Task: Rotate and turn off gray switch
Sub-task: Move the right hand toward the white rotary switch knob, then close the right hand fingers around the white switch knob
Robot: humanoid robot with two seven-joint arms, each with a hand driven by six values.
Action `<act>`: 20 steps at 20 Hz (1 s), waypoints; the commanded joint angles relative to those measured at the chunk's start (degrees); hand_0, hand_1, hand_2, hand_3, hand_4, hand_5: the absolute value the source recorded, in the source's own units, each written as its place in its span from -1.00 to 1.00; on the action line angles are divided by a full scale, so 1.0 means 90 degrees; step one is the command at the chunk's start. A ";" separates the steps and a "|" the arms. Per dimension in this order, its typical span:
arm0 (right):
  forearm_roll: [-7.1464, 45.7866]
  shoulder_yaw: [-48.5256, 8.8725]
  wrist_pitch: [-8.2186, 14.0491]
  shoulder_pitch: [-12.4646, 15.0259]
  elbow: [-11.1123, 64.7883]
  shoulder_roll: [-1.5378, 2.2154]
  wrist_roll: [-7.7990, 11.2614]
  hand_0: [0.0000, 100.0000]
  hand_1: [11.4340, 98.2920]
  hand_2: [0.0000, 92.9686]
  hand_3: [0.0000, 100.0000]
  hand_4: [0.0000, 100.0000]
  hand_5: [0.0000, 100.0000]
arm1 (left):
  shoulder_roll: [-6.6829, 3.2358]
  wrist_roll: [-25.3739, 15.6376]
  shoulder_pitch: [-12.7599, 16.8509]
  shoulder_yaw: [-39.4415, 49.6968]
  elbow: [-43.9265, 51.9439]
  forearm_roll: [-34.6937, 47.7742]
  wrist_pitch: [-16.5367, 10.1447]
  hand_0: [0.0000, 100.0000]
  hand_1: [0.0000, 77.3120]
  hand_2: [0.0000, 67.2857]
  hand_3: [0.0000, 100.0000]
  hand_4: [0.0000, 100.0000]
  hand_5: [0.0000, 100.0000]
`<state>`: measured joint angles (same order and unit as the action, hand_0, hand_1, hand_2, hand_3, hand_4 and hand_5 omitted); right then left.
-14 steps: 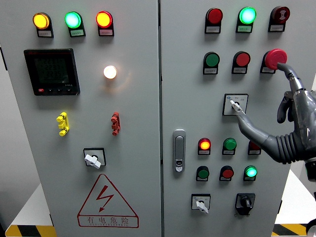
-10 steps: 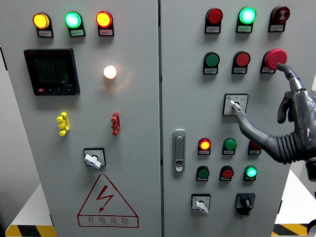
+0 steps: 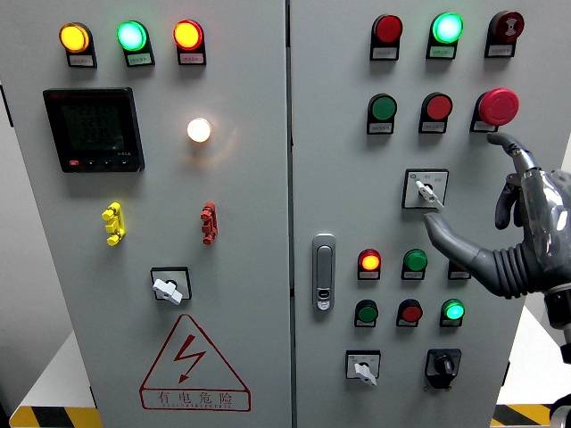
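Hand state: right hand (image 3: 522, 227) open, fingers spread, gripping nothing.
Gray switch (image 3: 426, 189): on the cabinet panel, just up-left of the thumb tip (image 3: 432, 226), apart from it.
Red mushroom button (image 3: 498, 106): just above the raised index fingertip (image 3: 497, 139).
Left hand: unseen.

A white floor (image 3: 53, 379) with yellow-black hazard tape (image 3: 49, 416) flanks the cabinet.
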<state>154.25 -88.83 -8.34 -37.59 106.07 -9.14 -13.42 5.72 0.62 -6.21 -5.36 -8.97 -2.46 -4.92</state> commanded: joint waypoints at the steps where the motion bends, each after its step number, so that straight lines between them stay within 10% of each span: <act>1: 0.0000 0.0046 -0.0001 -0.0032 -0.0134 0.0010 -0.0003 -1.00 -0.40 -0.08 0.84 0.86 1.00 | 0.0000 0.0000 -0.0003 0.0000 0.0000 0.0000 0.0000 -0.34 -1.00 -0.63 -0.56 -0.76 -0.75; 20: -0.0010 0.0085 0.0028 -0.0530 -0.1131 0.0020 -0.0062 -1.00 -0.46 0.22 0.83 0.88 1.00 | 0.0000 0.0000 -0.0003 0.0000 0.0000 0.0000 0.0000 -0.34 -1.00 -0.63 -0.56 -0.76 -0.75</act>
<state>154.16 -88.14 -8.08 -41.95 96.83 -8.96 -13.98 5.71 0.62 -6.24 -5.36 -8.96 -2.46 -4.92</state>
